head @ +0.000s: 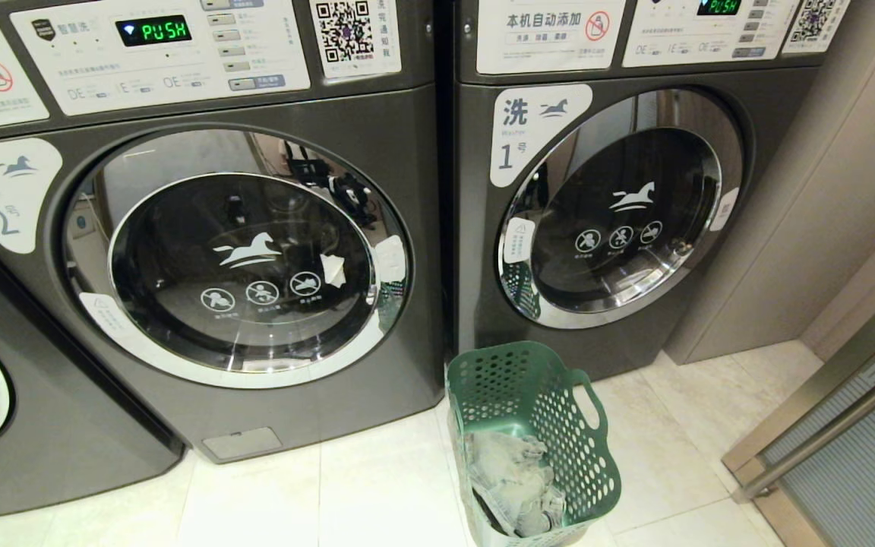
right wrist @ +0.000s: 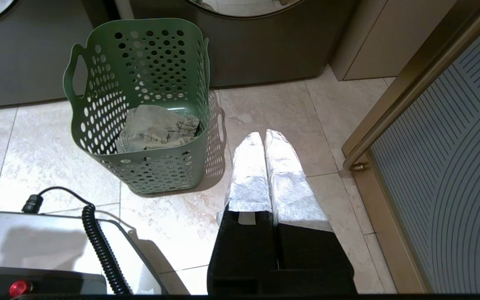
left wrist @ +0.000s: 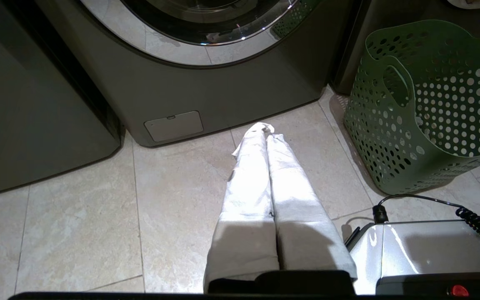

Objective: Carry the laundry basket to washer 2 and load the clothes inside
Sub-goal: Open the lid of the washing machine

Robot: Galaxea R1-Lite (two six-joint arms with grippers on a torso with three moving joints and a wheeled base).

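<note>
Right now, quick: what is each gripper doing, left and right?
Left gripper: shut, holding nothing, above the floor tiles.
Right gripper: shut, holding nothing, beside the laundry basket.

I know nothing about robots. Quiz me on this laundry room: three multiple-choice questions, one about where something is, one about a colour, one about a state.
1. The laundry basket stands where?
A. on the floor before washer 1
B. on top of washer 2
C. inside a drum

2. The basket's colour?
A. red
B. green
C. white

3. Washer 2's door is:
A. wide open
B. removed
C. shut

Answers: 1 A, it sits on the tiles under the machine labelled 1. 2 B, its perforated sides are green. 3 C, the glass door lies flush in its chrome ring, and the clothes are in the basket.
</note>
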